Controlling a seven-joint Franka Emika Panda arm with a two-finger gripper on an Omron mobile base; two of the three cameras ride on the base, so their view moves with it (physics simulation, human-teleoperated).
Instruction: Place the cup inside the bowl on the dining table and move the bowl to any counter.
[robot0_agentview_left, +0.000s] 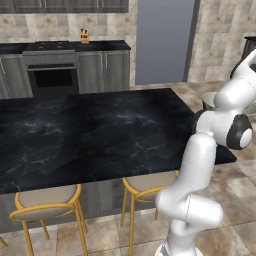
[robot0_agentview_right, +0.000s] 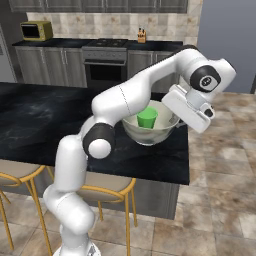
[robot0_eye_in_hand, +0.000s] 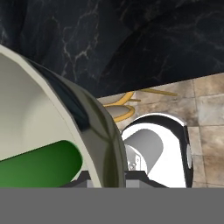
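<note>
The green cup (robot0_agentview_right: 147, 118) stands inside the cream bowl (robot0_agentview_right: 159, 134), which hangs above the black marble bench (robot0_agentview_right: 60, 120) near its far corner, its rim pinched in the nearly closed gripper (robot0_agentview_right: 181, 121) at the bowl's right side.

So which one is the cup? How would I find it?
Look at the big black marble dining table and go to its corner nearest the white robot arm. A wide, pale cream bowl is there, and inside stands the cup: small, bright green, no handle.
</note>
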